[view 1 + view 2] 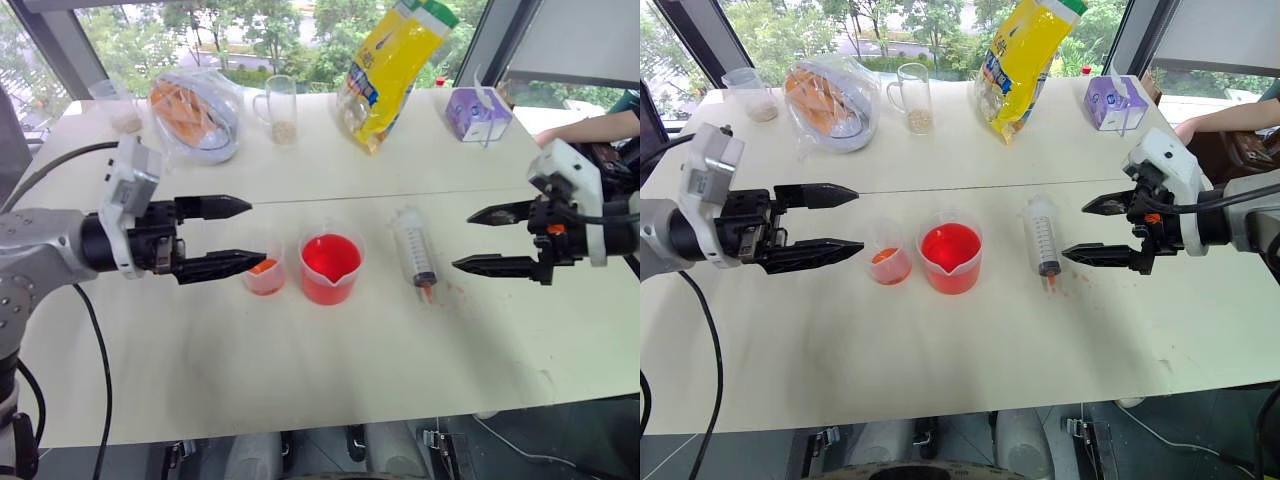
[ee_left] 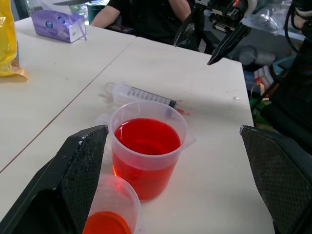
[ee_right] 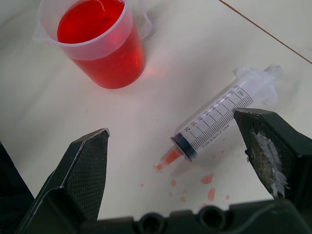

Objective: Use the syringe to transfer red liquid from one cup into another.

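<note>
Your items, centre of the white table [image 1: 200,400]:

1. Syringe [image 1: 414,248] – lies flat on the table, unheld, plunger end twd the far side, orange-red nozzle twd the near edge. Small red drops [image 3: 209,180] on the table by the nozzle.
2. Spouted beaker [image 1: 330,268] – upright, holds the red liquid [image 2: 146,139] to well over half its height; stands between syringe and small cup.
3. Small cup [image 1: 265,274] – upright, just beside the beaker on its left, orange-red liquid in the lower half.
4. Your left gripper [image 1: 215,237] – jaws spread wide, nothing in them, hovers above the table w/ the lower fingertip well above the small cup's rim (no contact).
5. Your right gripper [image 1: 487,240] – jaws spread wide, empty, just right of the syringe, apart from it.

Far side: glass mug [image 1: 281,106], yellow bag [image 1: 388,68], bagged bowl [image 1: 196,113], purple box [image 1: 477,112]. A person's arm [image 1: 590,128] rests at the far right corner.
</note>
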Available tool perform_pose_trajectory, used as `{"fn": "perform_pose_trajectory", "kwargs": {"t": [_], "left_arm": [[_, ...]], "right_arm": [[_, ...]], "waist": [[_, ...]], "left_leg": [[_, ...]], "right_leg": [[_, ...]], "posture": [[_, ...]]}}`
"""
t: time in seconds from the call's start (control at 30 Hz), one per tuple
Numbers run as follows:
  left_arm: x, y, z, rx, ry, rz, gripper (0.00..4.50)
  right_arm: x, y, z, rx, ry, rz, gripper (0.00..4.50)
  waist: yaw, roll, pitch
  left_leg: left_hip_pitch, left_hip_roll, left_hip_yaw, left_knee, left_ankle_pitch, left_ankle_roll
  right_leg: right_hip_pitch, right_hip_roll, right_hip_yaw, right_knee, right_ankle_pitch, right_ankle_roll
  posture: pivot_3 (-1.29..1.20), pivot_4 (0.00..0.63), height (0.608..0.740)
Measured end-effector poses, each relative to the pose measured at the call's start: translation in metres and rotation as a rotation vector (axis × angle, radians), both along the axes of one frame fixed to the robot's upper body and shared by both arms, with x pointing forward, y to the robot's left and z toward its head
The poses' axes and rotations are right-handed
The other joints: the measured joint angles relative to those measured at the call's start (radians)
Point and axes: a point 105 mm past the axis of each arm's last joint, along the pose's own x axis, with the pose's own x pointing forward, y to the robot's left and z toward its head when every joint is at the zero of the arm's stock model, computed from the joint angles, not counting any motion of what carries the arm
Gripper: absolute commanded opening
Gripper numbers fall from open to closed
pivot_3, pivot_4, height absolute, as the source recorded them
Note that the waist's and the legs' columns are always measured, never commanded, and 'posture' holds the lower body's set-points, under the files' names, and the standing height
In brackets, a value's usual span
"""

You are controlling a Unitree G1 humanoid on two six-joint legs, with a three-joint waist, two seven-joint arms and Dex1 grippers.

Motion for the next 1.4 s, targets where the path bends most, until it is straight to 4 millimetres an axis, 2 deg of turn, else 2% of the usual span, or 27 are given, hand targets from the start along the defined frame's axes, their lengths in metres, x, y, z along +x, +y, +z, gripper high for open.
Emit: {"fn": "perform_pose_trajectory", "kwargs": {"t": [0.53,0.87,0.93,1.03,1.17,1.27,1.4], "left_arm": [[0.009,0.003,0.01,-0.025,-0.02,-0.002,4.5],[0.01,0.002,0.003,-0.017,-0.002,-0.023,4.5],[0.012,0.001,0.001,-0.02,-0.005,-0.023,4.5],[0.015,-0.003,0.002,-0.021,-0.01,-0.046,4.5],[0.018,-0.005,0.003,-0.023,-0.03,-0.048,4.5],[0.019,-0.01,-0.001,-0.034,-0.03,-0.061,4.5],[0.019,-0.011,-0.005,-0.033,-0.025,-0.055,4.5]], "right_arm": [[-0.003,0.004,-0.004,-0.004,0.002,-0.011,4.43],[0.01,0.006,-0.003,-0.012,-0.01,-0.087,4.43],[0.016,0.008,-0.002,0.001,-0.005,-0.109,4.43],[0.038,0.019,-0.004,0.07,0.055,-0.204,4.43],[0.056,0.022,-0.019,0.09,0.219,-0.362,4.43],[0.075,0.023,-0.033,0.099,0.29,-0.482,4.43],[0.087,0.021,-0.051,0.069,0.343,-0.577,4.43]], "waist": [[0.0,0.0,0.0],[0.0,0.0,0.0],[0.0,-0.001,0.0],[-0.008,-0.001,-0.001],[-0.002,-0.002,-0.001],[0.0,-0.002,-0.001],[0.0,-0.002,-0.001]], "left_leg": [[0.0,0.0,0.0,0.0,0.0,0.0],[0.001,0.0,0.0,0.001,0.0,0.0],[0.001,0.0,0.0,0.001,0.0,0.0],[0.002,0.0,0.001,0.001,0.001,-0.001],[0.001,0.0,0.0,0.001,0.001,-0.001],[-0.001,-0.001,0.0,0.001,0.001,-0.001],[-0.001,-0.002,0.0,0.001,0.0,0.0]], "right_leg": [[0.0,0.0,0.0,0.001,0.001,0.002],[0.0,0.0,0.0,0.002,0.0,0.0],[0.0,0.0,0.0,0.002,0.0,0.0],[0.0,0.0,0.002,0.004,0.001,-0.001],[-0.001,0.001,0.002,0.005,0.002,0.001],[-0.001,0.0,0.002,0.004,0.003,0.002],[-0.001,0.0,0.002,0.004,0.003,0.002]], "posture": [[0.0,0.15,0.74],[0.0,0.15,0.74],[0.0,0.15,0.74],[0.0,0.15,0.74],[0.0,0.15,0.74],[0.0,0.15,0.74],[0.0,0.15,0.74]]}}
